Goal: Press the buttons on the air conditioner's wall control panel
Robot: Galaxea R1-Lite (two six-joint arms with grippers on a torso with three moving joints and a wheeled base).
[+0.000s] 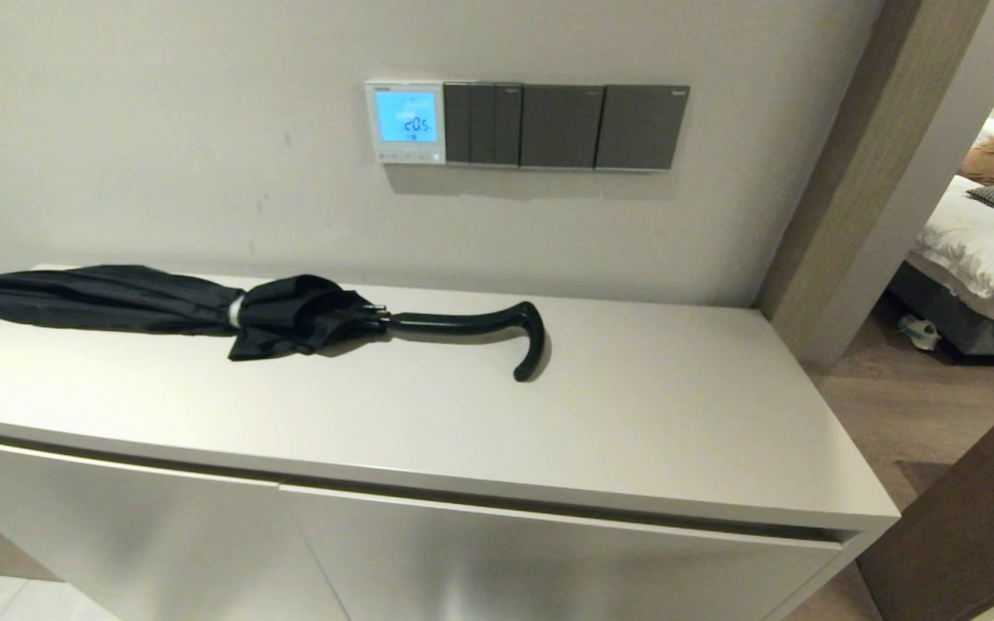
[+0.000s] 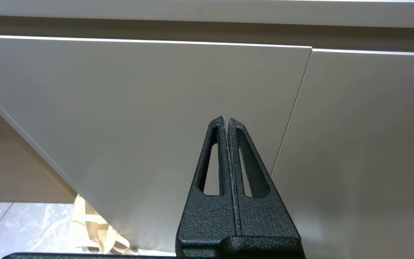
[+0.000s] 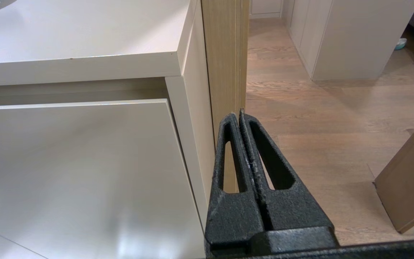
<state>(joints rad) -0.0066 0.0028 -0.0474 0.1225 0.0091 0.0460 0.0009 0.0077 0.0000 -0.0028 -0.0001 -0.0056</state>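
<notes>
- Plainly, the air conditioner's wall control panel (image 1: 405,122) sat on the wall above the cabinet, its screen (image 1: 406,116) glowing light blue with digits, touching the left end of a row of dark grey switch plates (image 1: 566,126).
- The buttons (image 1: 408,157) ran as a row of tiny pale keys along the panel's bottom edge, just under the screen.
- Neither arm showed in the head view; both hung low in front of the cabinet, well apart from the panel.
- The left claw (image 2: 226,119) had its fingers pressed together, empty, and faced the cabinet doors (image 2: 138,118).
- The right claw (image 3: 238,114) was likewise pressed together and empty, near the cabinet's right corner (image 3: 178,64) beside a wooden door frame (image 3: 225,54).
- A folded black umbrella (image 1: 204,309) lay on the cabinet's surface (image 1: 635,414), below and to the left of the panel.
- Judging by its look, the panel was stiff, fixed plastic; nothing needed gripping, only a push.
- The keys seemed small and closely set, so a closed fingertip pushed squarely onto one key would likely suit best, with light force.
- A slip sideways might hit a neighbouring key or the nearest switch rocker.
- No press had begun.
</notes>
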